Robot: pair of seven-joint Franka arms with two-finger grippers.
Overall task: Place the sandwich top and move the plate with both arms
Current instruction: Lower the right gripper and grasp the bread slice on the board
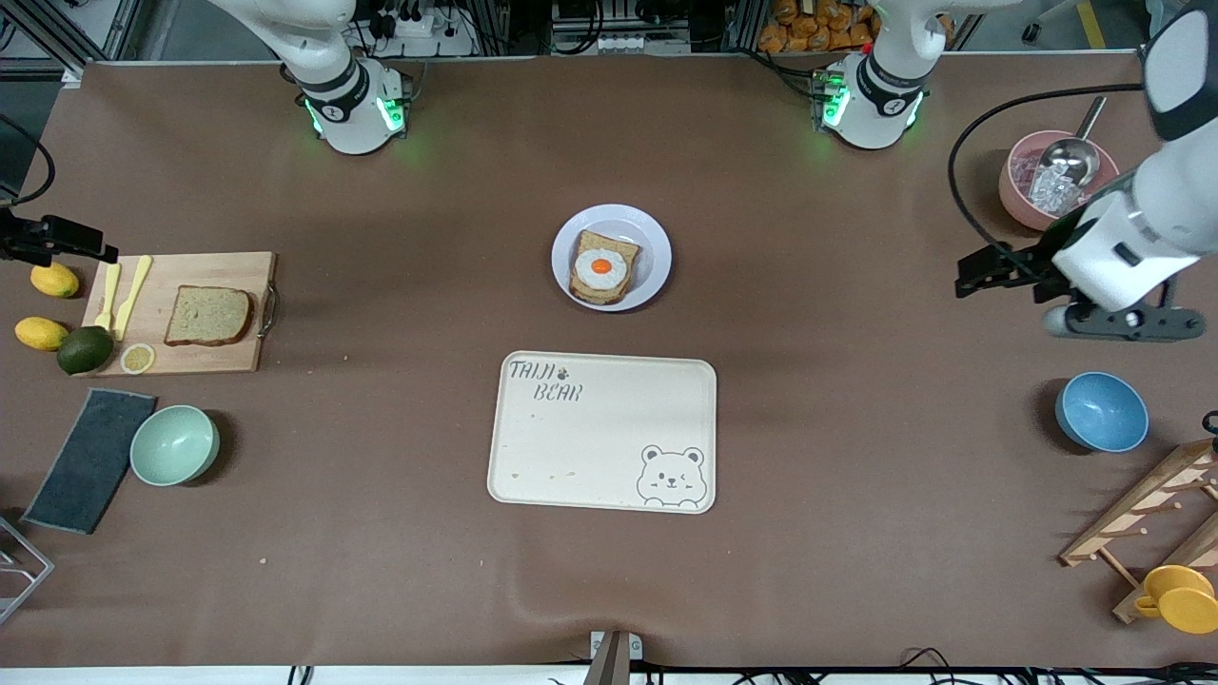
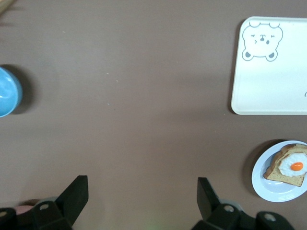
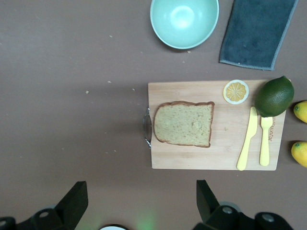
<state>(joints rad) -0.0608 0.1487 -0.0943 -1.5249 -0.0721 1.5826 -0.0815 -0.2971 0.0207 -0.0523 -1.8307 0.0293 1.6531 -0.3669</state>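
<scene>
Brown table covering fills the front view, and we see the plate (image 1: 653, 235) sitting about mid-table with an egg-topped bread slice (image 1: 603, 268) on it. The bear tray (image 1: 601, 433) lies nearer the camera than the plate, close by but not touching. Toward the right arm's end sits a wooden cutting board (image 1: 228, 360) with the sandwich top (image 1: 208, 316) lying flat on it, plus a yellow knife (image 1: 134, 296), a yellow fork (image 1: 108, 295) and a lemon slice (image 1: 138, 358). An avocado (image 1: 85, 349) touches the board's edge, and a mint bowl (image 1: 174, 444) and dark cloth (image 1: 90, 459) sit nearer the camera. The left gripper (image 1: 985, 271) hangs over bare table at the left arm's end, near a pink bowl (image 1: 1016, 191) and a blue bowl (image 1: 1101, 411). We can make out the right gripper at the left edge of this view.

Left wrist view: we're looking down past the left gripper's fingers (image 2: 76, 195), spread wide with nothing between them, only brown table under them. The plate and the tray show off to one edge, the blue bowl at the other.

Right wrist view: the right gripper (image 3: 140, 201) is spread wide too, holding nothing, hovering over table just beside the board. The sandwich top lies by the board's metal handle (image 3: 147, 127), untouched.
</scene>
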